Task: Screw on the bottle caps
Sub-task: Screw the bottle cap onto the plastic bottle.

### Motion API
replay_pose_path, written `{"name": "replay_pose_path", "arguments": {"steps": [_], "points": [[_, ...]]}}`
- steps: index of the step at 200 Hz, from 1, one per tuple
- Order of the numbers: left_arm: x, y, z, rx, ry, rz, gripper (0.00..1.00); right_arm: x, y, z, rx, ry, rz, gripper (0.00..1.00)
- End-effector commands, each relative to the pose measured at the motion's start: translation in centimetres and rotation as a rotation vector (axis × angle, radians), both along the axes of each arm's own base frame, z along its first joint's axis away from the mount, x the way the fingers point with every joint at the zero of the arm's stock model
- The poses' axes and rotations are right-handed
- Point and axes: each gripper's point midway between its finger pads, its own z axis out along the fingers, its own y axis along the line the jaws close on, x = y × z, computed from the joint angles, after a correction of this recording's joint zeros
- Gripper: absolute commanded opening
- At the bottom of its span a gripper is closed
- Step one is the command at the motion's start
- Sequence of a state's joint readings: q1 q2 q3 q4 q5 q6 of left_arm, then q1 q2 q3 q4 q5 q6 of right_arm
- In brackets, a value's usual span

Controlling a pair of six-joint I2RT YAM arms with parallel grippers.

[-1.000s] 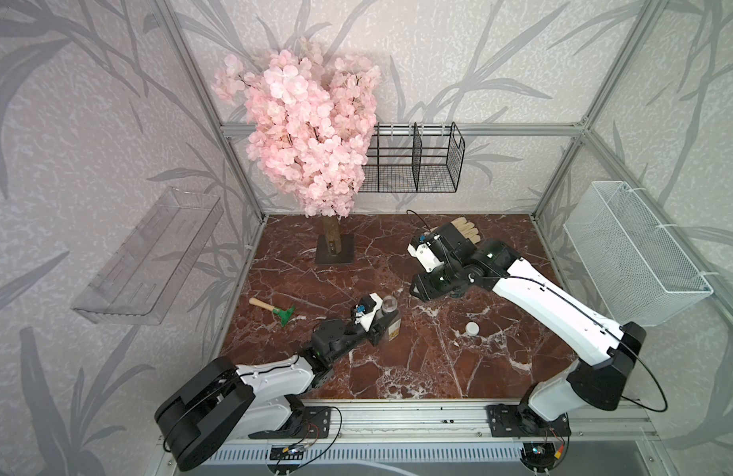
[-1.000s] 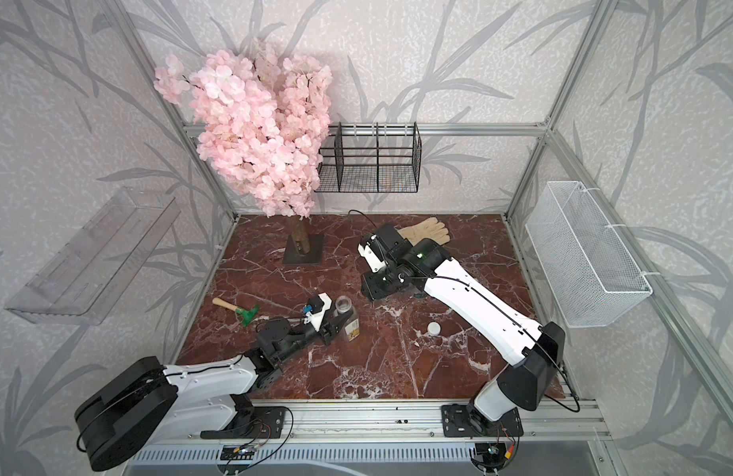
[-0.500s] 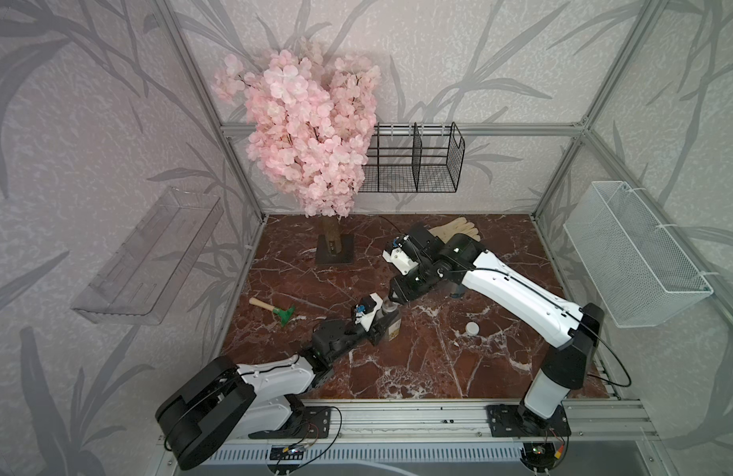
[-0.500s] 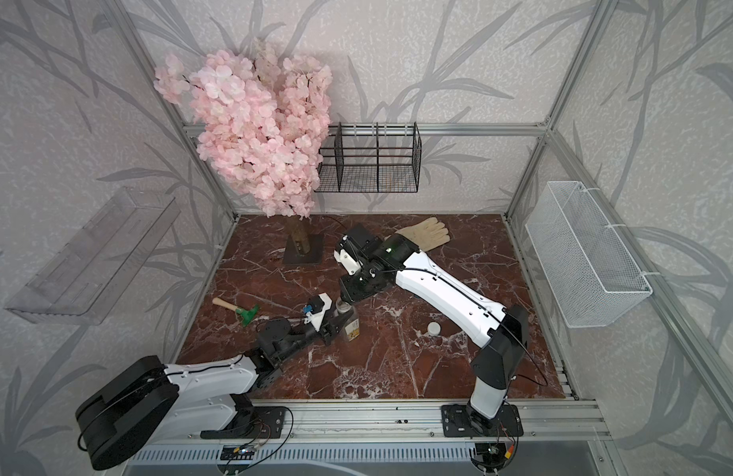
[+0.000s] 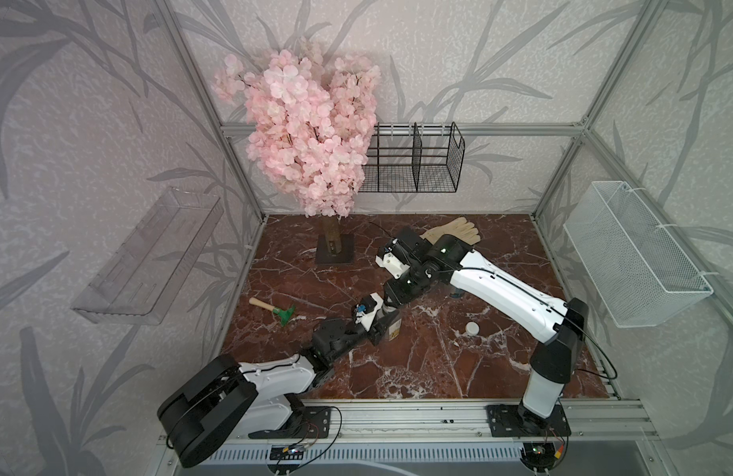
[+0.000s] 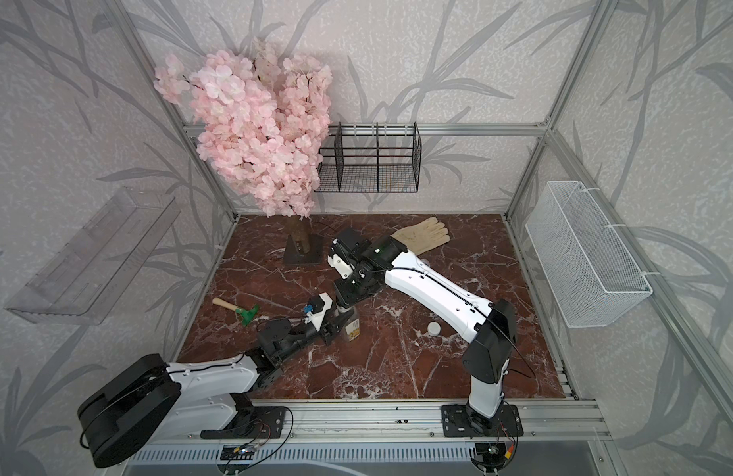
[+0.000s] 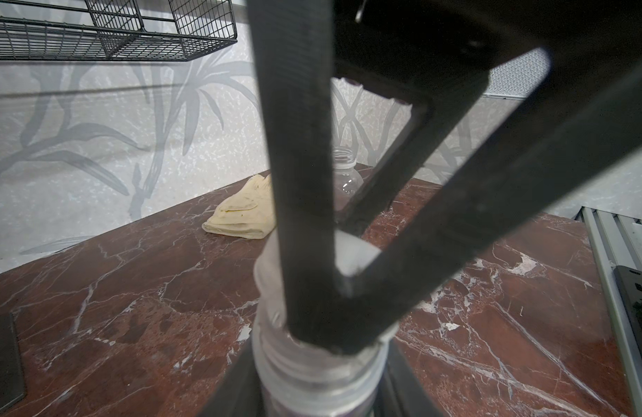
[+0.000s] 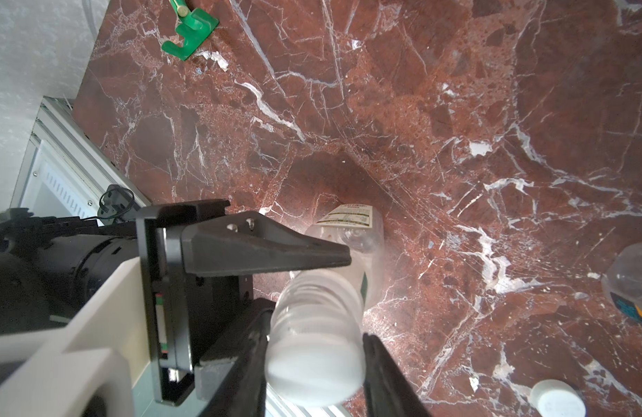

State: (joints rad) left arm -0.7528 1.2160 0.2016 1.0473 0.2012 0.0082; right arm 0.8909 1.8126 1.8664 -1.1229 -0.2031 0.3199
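The bottle with the white-yellow label (image 5: 393, 327) (image 8: 352, 220) stands upright on the marble, and my left gripper (image 5: 382, 328) (image 6: 335, 329) (image 7: 319, 400) is shut on it just below the threaded neck (image 7: 312, 372). From above, my right gripper (image 5: 388, 307) (image 6: 343, 308) (image 8: 314, 355) is shut on a white bottle cap (image 8: 312, 377) (image 7: 353, 258) that sits on top of that neck, with the threads showing under it. The other cap (image 5: 472, 328) (image 8: 557, 399) lies loose on the marble. The rounder bottle with the blue label (image 8: 633, 285) (image 7: 343, 177) stands open behind the right arm.
A tan glove (image 5: 453, 230) lies at the back. A green rake with a wooden handle (image 5: 280, 311) lies to the left. The pink blossom tree (image 5: 307, 136) stands at the back left. A black wire basket (image 5: 414, 165), a white mesh basket (image 5: 632, 255) and a clear shelf (image 5: 146, 255) hang on the walls.
My right arm has swung left and forward, bringing the cap down over the bottle held by the left gripper. The left arm and bottle have stayed put.
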Motion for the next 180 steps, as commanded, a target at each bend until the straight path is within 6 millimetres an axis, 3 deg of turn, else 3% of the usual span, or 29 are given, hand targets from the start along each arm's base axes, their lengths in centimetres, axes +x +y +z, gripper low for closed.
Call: {"name": "replay_pose_path", "arguments": {"steps": [1, 43, 48, 66, 180], "points": [[-0.5, -0.4, -2.2, 0.06, 0.062, -0.031, 0.36, -0.3, 0.1, 0.2, -0.017, 0.002, 0.02, 0.42], [-0.4, -0.4, -2.2, 0.059, 0.062, -0.03, 0.36, -0.1, 0.1, 0.1, -0.033, -0.002, 0.025, 0.43], [-0.4, -0.4, -2.3, 0.062, 0.063, -0.031, 0.36, -1.1, 0.7, 0.0, -0.039, -0.001, 0.053, 0.43], [-0.4, -0.5, -2.2, 0.06, 0.063, -0.032, 0.36, -1.3, 0.8, -0.3, -0.059, 0.001, 0.063, 0.44], [-0.4, -0.6, -2.3, 0.065, 0.065, -0.039, 0.36, -1.1, 1.5, -0.8, -0.081, 0.013, 0.066, 0.47]]}}
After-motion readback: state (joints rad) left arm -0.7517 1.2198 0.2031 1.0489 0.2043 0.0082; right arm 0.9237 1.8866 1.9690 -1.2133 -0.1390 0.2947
